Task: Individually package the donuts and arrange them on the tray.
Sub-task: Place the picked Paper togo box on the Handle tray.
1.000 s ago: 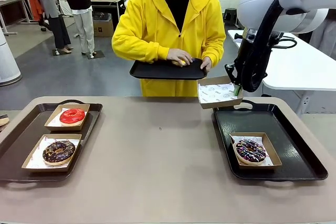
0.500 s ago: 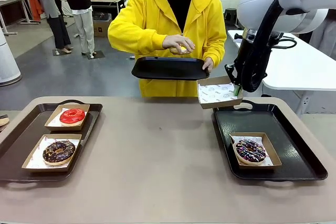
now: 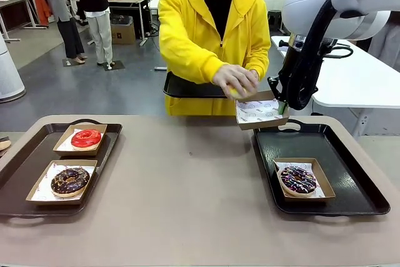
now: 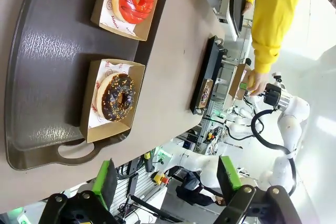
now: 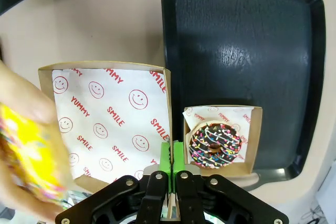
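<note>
Altogether four donuts (image 3: 86, 138), four boxes (image 3: 260, 112), three trays (image 3: 325, 170).

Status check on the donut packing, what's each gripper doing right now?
Right gripper shut on empty box, held up. Left gripper open, off beside left tray. Person's hand bringing yellow donut to the box. Nothing blocking.

Your front camera sits at the near edge of the table (image 3: 187, 179), facing the person (image 3: 212, 35) across it. The left wrist camera hangs high, rolled sideways, beside the left tray (image 4: 47, 66). The right wrist camera looks straight down, close over the paper-lined box (image 5: 105, 124); it shares the right tray (image 5: 252, 40) with the front view.
</note>
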Tool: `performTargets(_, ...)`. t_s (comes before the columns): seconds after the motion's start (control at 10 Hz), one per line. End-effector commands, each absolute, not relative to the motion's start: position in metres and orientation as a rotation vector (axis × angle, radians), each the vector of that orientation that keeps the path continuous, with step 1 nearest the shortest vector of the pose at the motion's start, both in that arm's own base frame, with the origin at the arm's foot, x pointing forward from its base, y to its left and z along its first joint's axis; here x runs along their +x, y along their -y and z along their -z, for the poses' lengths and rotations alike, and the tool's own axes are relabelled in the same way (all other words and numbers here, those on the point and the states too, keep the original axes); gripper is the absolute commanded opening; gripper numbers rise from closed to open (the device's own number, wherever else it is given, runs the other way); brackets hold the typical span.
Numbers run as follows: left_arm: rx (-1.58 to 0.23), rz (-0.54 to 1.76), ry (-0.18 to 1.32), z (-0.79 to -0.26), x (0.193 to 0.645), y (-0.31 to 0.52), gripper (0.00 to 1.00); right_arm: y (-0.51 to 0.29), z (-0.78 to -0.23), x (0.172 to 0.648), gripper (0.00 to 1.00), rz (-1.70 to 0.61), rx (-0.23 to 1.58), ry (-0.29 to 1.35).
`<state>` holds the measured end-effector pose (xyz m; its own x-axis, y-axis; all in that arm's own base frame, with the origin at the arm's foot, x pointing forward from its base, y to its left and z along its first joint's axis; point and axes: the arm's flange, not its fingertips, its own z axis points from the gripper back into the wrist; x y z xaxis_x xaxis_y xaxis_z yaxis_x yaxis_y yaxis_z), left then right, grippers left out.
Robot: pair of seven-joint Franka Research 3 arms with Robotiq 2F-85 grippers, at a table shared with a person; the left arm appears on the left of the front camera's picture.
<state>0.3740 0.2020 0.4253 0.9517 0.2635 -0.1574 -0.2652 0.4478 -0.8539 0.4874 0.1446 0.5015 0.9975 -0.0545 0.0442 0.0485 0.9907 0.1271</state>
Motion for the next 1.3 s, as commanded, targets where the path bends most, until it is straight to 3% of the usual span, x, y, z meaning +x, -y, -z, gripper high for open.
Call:
performTargets(0.0, -1.039, -0.326, 0.006, -0.4255, 0.3711, -0.2028, 1.00, -0.1446, -0.5010, 0.4869, 0.00, 0.052, 0.126, 0.047)
performTargets(1.2, -1.039, -0.326, 0.006, -0.4255, 0.3711, -0.2028, 1.00, -0.1446, -0.5010, 0.4869, 0.00, 0.052, 0.126, 0.047)
